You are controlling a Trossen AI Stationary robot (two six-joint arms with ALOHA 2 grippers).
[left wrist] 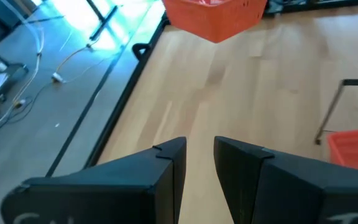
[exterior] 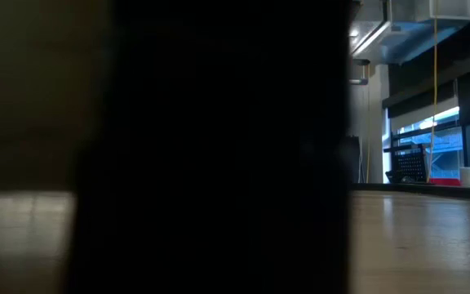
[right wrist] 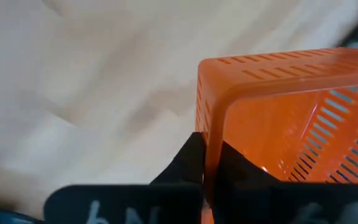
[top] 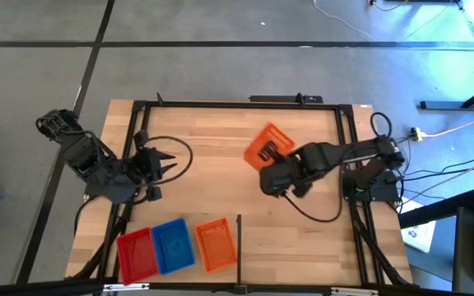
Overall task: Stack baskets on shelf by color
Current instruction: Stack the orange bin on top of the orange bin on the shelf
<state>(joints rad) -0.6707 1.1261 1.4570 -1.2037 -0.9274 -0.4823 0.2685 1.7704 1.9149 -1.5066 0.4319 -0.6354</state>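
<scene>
From above: my right pincer [top: 276, 164] is pinched on the wall of an orange basket [top: 267, 146] out in the middle of the table [top: 204, 131], a bit toward the far side. These lattice baskets look light and fairly stiff but thin-walled, so I reckon the rim is the only sensible place to grab; squeeze hard and it'd probably flex or twist in the grip. Along the near edge sit the red pile [top: 137, 252], the blue pile [top: 174, 245] and the orange pile [top: 216, 243] side by side, with a thin black divider bar [top: 239, 238] just right of the orange one. That bar is the thing to steer clear of. My left pincer [top: 156, 168] waits at the left side, spread, holding nothing.

Low view: something dark blocks nearly everything, no help.

Left wrist: fingers apart over bare wood, the held basket showing far off.

Right wrist: my fingers [right wrist: 188, 163] clamp the basket's corner wall, one inside, one outside.
</scene>
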